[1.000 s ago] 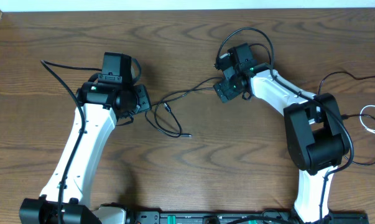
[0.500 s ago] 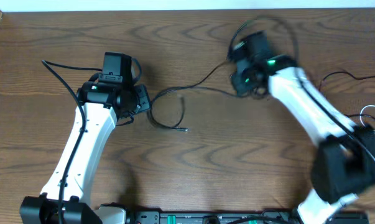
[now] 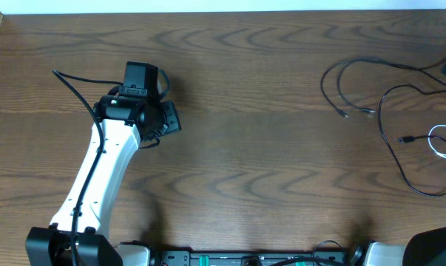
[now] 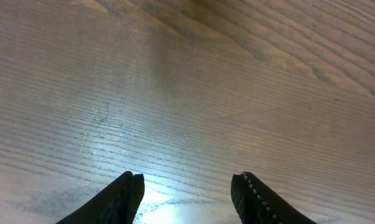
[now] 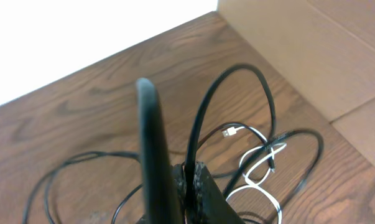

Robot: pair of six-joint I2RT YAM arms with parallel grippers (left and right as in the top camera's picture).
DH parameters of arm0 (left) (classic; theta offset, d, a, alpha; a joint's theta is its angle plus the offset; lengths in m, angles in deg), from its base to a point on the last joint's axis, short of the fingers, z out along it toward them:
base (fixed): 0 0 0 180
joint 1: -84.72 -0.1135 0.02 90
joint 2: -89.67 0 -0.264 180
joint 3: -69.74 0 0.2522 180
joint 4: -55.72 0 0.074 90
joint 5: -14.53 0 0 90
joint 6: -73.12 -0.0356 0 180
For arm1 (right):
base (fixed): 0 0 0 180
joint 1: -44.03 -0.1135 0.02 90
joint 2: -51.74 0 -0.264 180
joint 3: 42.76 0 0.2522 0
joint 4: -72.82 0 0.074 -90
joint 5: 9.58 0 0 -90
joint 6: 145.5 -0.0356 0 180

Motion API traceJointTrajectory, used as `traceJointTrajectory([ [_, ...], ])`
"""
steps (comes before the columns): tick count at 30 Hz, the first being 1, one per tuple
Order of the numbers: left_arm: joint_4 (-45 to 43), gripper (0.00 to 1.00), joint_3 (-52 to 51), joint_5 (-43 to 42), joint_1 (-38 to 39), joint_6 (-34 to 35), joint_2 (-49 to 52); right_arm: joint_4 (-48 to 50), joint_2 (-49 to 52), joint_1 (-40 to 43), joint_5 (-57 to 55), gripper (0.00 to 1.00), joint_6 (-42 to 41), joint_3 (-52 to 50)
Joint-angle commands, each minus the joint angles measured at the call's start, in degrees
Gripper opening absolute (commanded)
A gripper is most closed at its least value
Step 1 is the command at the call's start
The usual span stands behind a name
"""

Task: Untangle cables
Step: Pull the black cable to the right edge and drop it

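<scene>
Thin black cord (image 5: 237,66), limp and light, best taken near a plug; right gripper (image 5: 181,171) pinches it (thin white cord (image 5: 254,130) alongside, right bench edge); left gripper (image 4: 187,186) spread, empty.

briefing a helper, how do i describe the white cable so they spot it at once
Look at the right edge of the brown wooden table, beyond the wide loops of the thin black cable. The thin white cable lies there in a small loop. It is the only white cord; everything around it is black.
</scene>
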Motion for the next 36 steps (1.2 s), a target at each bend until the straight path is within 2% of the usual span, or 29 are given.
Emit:
traceJointTrajectory([
  [1, 0.2, 0.51, 0.2, 0.5, -0.2, -0.1, 0.5, -0.8, -1.1, 4.1, -4.5, 0.06, -9.4, 0.4],
  [3, 0.2, 0.51, 0.2, 0.5, -0.2, -0.1, 0.5, -5.0, -1.1, 6.6, -11.9, 0.04, -18.0, 0.4],
  [5, 0.2, 0.51, 0.2, 0.5, -0.2, -0.1, 0.5, -7.2, -1.1, 10.5, -11.6, 0.04, -24.0, 0.4],
  [8, 0.1, 0.51, 0.2, 0.5, -0.2, -0.1, 0.6, -6.8, -1.1, 12.9, -7.9, 0.03, -23.9, 0.4],
  [11, 0.2, 0.51, 0.2, 0.5, -0.2, 0.8, 0.9, -7.0, -0.6, 13.9, -9.0, 0.01, -23.0, 0.4],
  [14, 0.1, 0.51, 0.2, 0.5, -0.2, 0.8, 0.9, -6.0, 0.5, 13.8, -8.7, 0.03, -23.0, 0.4],
  [15, 0.1, 0.51, 0.2, 0.5, -0.2, 0.8, 0.9, -5.0, 1.2, 13.7, -6.5, 0.07, -22.0, 0.4],
  [16, 0.1, 0.51, 0.1, 0.5, -0.2, 0.8, 0.9, -3.3, 2.5, 13.7, -1.2, 0.12, -17.4, 0.4],
  [20, 0.1, 0.51, 0.2, 0.5, -0.2, 0.8, 0.9, -4.6, 7.2, 13.0, 12.0, 0.53, -9.0, 0.4],
  [22, 0.1, 0.51, 0.2, 0.5, -0.2, 0.8, 0.9, -6.4, 8.3, 12.1, 18.3, 0.7, -6.6, 0.4],
  [23, 0.1, 0.51, 0.2, 0.5, -0.2, 0.8, 0.9, -6.4, 8.3, 11.6, 18.7, 0.73, -6.3, 0.4],
  [24, 0.1, 0.51, 0.2, 0.5, -0.2, 0.8, 0.9, -6.4, 8.1, 10.6, 18.8, 0.81, -5.2, 0.4],
  [25, 0.1, 0.51, 0.2, 0.5, -0.2, 0.8, 0.9, -6.5, 7.9, 9.3, 18.6, 0.94, -3.3, 0.4],
  [26, 0.1, 0.51, 0.2, 0.5, -0.2, 0.8, 0.9, -6.6, 7.7, 7.6, 18.1, 0.99, -1.5, 0.4],
  [30, 0.1, 0.51, 0.1, 0.5, -0.2, 0.8, 0.9, -5.5, 6.8, 6.2, 16.6, 0.99, -1.4, 0.4],
  [36, -0.3, 0.51, 0.2, 0.5, -0.2, 0.8, 0.9, -8.0, 5.1, 6.3, 16.5, 0.99, 7.4, 0.4],
])
